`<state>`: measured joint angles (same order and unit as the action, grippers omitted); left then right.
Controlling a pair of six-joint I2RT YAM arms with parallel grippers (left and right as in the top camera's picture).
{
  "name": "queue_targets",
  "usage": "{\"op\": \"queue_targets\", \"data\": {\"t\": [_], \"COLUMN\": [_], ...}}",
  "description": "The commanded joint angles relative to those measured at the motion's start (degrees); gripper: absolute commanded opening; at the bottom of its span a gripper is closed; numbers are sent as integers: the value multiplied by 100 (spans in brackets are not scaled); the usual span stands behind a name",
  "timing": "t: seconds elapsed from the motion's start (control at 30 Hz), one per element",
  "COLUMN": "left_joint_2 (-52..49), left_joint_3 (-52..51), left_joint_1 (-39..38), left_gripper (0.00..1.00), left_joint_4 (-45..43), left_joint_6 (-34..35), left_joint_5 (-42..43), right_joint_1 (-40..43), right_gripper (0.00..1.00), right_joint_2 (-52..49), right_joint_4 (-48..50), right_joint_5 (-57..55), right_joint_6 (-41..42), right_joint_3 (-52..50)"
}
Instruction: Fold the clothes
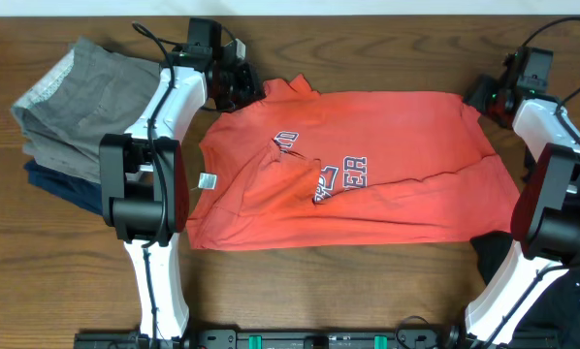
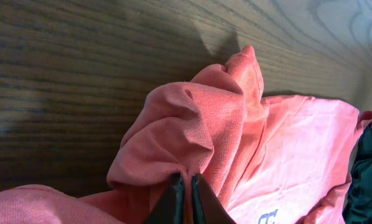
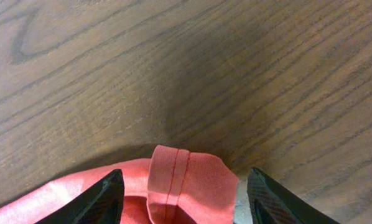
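Overhead, your red shirt (image 1: 387, 165) lies spread out. Left gripper (image 2: 185, 186) pinches its 11 o'clock corner tight. Right gripper (image 3: 185, 183) is wide open around the 1 o'clock corner: close it first, then lift both together.

1. A dark brown wooden table (image 1: 348, 291) with fine, streaky grain is filling almost the whole overhead view and is forming the backdrop in both wrist views.
2. A narrow pale strip (image 1: 387, 6) is running along the table's far edge; whether it is wall or floor is not showing.
3. Light is glancing off the wood as a whitish sheen (image 2: 354, 18) in the upper right corner of the left wrist view.
4. A soft dark shadow (image 3: 173, 112) is spreading across the grain in the right wrist view.
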<state>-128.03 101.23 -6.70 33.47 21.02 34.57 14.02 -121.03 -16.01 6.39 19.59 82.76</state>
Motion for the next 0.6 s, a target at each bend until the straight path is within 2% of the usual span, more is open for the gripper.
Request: {"op": "queue_targets", "data": {"t": [0.0,0.1,0.17,0.27,0.37,0.43,0.47,0.57], "left_joint_2": [173,170,170,170,170,170,170,170], "left_joint_3": [96,96,96,96,96,96,96,96], "left_joint_1": [26,26,26,26,26,26,26,26], "left_gripper": [6,6,6,6,6,6,6,6], "left_joint_4": [35,35,48,74,76,79,76,76], "left_joint_6": [7,7,9,7,7,7,7,7], "left_joint_5": [76,50,-28,-94,-94,-94,-94,-94], "right_joint_1": [15,15,15,15,15,17,20,26], "right_gripper": [60,57,51,33,21,5,1,1], "right_joint_2": [-157,-192,-192,-192,-192,-192,-192,-192], "right_joint_4": [59,90,107,149,146,146,146,142], "right_joint_5": [-59,-68,-153,-168,-192,-214,-212,-212], "right_joint_6": [144,142,144,144,142,142,142,142], "right_joint_3": [96,96,96,96,96,96,96,96]}}
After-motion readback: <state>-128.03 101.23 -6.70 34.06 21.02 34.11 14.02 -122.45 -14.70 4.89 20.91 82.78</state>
